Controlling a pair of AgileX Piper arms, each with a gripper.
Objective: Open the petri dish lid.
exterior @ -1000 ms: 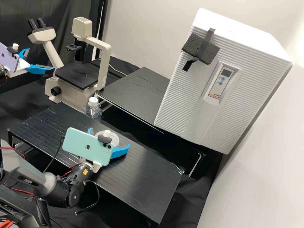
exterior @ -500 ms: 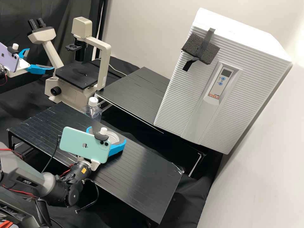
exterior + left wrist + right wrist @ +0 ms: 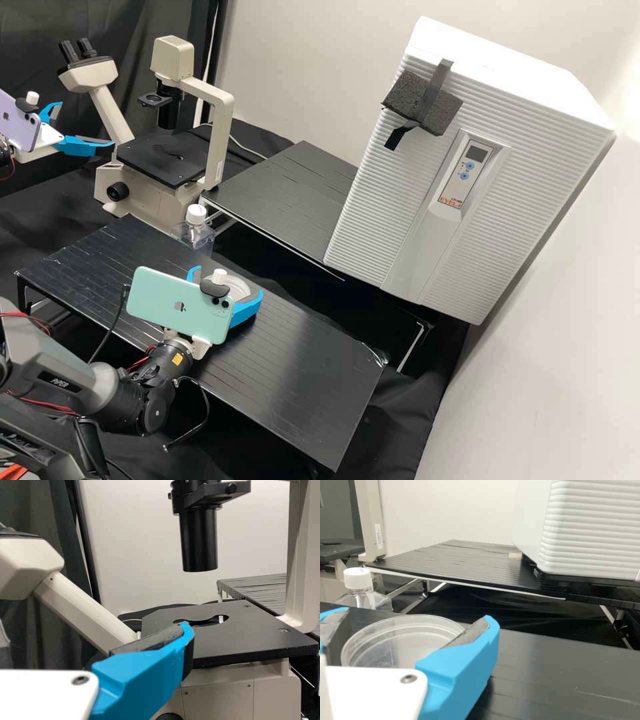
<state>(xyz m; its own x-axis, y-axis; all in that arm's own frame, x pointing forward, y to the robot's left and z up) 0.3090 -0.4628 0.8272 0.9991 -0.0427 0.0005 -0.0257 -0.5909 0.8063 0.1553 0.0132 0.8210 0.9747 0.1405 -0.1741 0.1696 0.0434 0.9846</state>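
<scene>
Labels and print: small white sticker on the upright of the microscope; printed label below a dark display and blue buttons on the white cabinet; orange tag on the right arm.

Petri dish, one, clear, round: on the black front table, between the fingers of the right gripper, which appears clenched on its sides; whether on lid alone or whole dish, cannot be told.

Left gripper, beside the microscope: fingers spread, nothing held.

Mint phone: mounted on the right gripper, its clamp partly in front of the dish.

White-capped bottle: just beyond the front table's far edge.

Rear table: bears the cabinet; a dark gap separates it from the front table, whose top extends from the dish both ways.
</scene>
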